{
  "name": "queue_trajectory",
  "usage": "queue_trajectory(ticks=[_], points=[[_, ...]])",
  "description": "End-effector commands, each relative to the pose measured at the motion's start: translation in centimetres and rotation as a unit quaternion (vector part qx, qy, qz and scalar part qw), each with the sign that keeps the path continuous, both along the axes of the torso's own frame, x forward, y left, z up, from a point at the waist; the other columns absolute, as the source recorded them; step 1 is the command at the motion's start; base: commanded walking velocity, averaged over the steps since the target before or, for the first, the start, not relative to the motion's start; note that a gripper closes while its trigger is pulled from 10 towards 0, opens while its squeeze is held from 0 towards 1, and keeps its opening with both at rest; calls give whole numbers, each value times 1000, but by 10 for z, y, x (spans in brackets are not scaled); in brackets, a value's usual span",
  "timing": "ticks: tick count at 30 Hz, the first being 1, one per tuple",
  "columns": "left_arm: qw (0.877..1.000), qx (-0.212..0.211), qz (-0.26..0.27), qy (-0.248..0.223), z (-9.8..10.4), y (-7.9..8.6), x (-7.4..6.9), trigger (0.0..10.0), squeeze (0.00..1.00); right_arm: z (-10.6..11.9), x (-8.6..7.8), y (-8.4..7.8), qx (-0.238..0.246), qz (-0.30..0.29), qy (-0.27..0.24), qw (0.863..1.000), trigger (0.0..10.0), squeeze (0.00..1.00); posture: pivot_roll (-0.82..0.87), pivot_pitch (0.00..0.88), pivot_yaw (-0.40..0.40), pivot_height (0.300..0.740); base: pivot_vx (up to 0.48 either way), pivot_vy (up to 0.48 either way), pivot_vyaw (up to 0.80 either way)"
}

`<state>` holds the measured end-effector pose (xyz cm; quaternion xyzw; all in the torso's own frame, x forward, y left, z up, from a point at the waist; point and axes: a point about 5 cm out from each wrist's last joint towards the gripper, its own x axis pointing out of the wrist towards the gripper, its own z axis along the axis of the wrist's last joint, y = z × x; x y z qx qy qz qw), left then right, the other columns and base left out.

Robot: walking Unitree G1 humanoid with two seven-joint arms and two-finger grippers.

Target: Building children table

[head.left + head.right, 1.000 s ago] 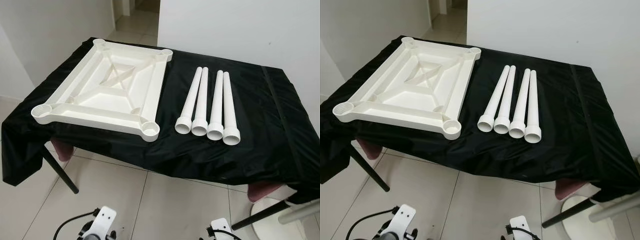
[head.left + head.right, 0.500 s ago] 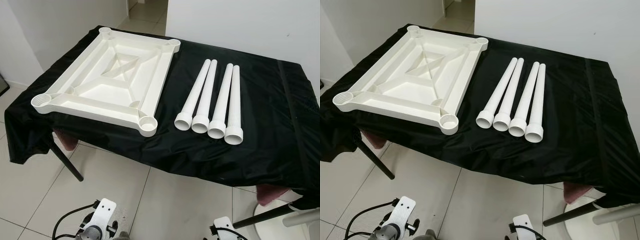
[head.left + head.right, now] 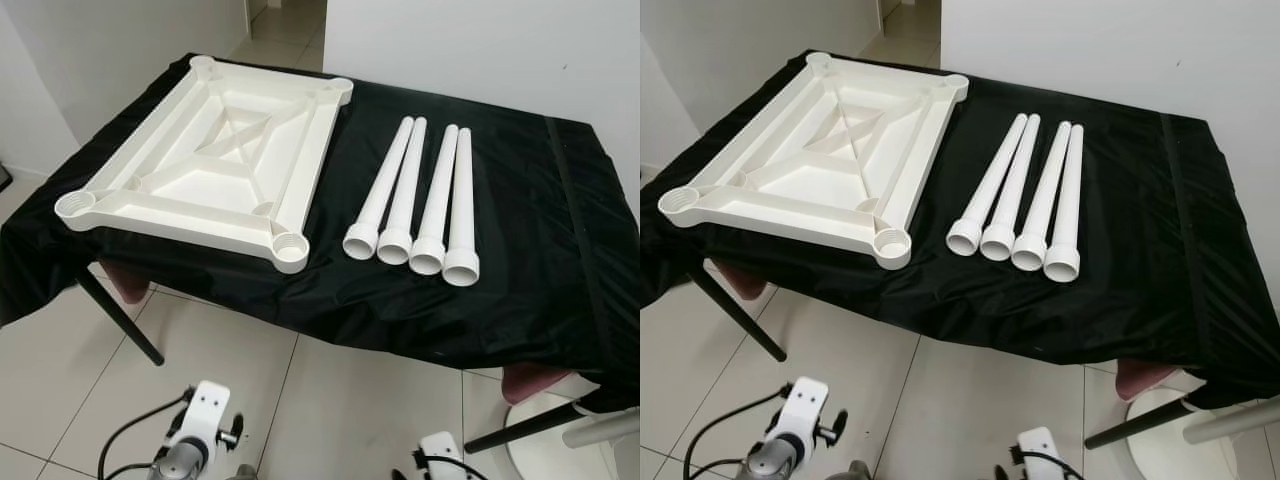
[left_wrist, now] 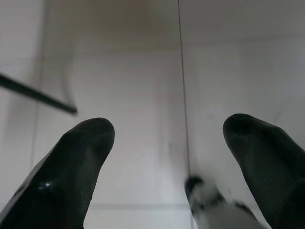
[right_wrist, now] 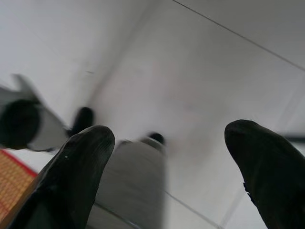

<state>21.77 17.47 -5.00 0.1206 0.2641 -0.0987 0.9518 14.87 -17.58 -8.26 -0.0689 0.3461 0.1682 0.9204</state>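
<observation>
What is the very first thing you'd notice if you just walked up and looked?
The big white tabletop lying upside down on the left of the black-covered table, a round socket at each corner. Right beside it, four white legs lie side by side, wide ends toward the robot. Both end effectors hang low over the tiled floor, fingers apart.
</observation>
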Motion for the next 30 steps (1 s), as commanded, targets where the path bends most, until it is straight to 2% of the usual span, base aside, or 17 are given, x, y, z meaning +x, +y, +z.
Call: queue_trajectory(ticks=[1,4,5,7,10,11,13,14,16,19,21,23,25,26,27,28,30], points=[[997,-37,-63,13,-1,-5,-7,10000,0,-1,-5,2,3,18,0,1000,10000,0,144,58,3,740,0,0,0],[989,-54,-128,-42,14,-7,-1,10000,0,10,4,2,7,71,-49,996,10000,0,140,62,6,740,0,0,0],[989,-54,-128,-42,14,-7,-1,10000,0,10,4,2,7,71,-49,996,10000,0,140,62,6,740,0,0,0],[979,-69,-181,-69,27,-10,2,10000,0,17,9,4,29,113,-75,990,10000,0,140,62,6,740,0,0,0],[957,-86,-263,-88,45,-14,2,10000,0,35,35,5,58,185,-105,975,10000,0,138,68,6,740,0,0,0],[957,-86,-263,-88,45,-14,2,10000,0,35,35,5,58,185,-105,975,10000,0,138,68,6,740,0,0,0],[944,-90,-303,-89,52,-15,0,10000,0,48,53,1,70,221,-115,966,10000,0,140,68,6,740,0,0,0],[944,-90,-303,-89,52,-15,0,10000,0,48,53,1,70,221,-115,966,10000,0,140,68,6,740,0,0,0],[921,-91,-368,-95,69,-15,-2,10000,0,71,74,-6,87,280,-137,946,10000,0,143,66,3,740,0,0,0],[911,-92,-391,-92,76,-16,-3,10000,0,80,80,-8,92,306,-148,936,10000,0,144,64,2,740,0,0,0],[895,-85,-426,-98,94,-17,1,10000,0,102,89,-8,107,349,-174,915,10000,0,146,59,-1,740,0,0,0],[895,-85,-426,-98,94,-17,1,10000,0,102,89,-8,107,349,-174,915,10000,0,146,59,-1,740,0,0,0],[878,-96,-455,-111,118,-20,5,10000,0,133,97,-6,132,387,-198,891,10000,0,149,54,-5,740,0,0,0],[878,-96,-455,-111,118,-20,5,10000,0,133,97,-6,132,387,-198,891,10000,0,149,54,-5,740,0,0,0],[867,-110,-468,-131,141,-23,11,10000,0,157,104,-2,150,405,-222,874,10000,0,149,53,-8,740,0,0,0],[867,-110,-468,-131,141,-23,11,10000,0,157,104,-2,150,405,-222,874,10000,0,149,53,-8,740,0,0,0],[863,-116,-466,-154,158,-24,17,10000,0,174,112,0,160,401,-251,866,10000,0,151,50,-11,740,0,0,0]])
